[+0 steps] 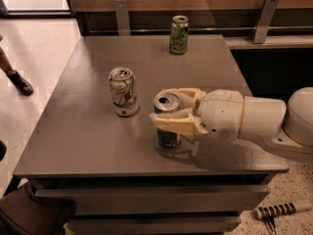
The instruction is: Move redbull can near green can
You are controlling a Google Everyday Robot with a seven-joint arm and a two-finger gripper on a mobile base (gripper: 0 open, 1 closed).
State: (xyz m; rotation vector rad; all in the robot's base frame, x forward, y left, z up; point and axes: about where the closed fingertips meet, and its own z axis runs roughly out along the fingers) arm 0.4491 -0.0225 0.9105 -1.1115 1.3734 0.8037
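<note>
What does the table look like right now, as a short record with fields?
gripper: front right of table, closed around redbull can
redbull can: upright, between the fingers
green can: upright at far edge, apart from redbull can
white can: upright, left of redbull can
table: grey, holds all three cans
</note>
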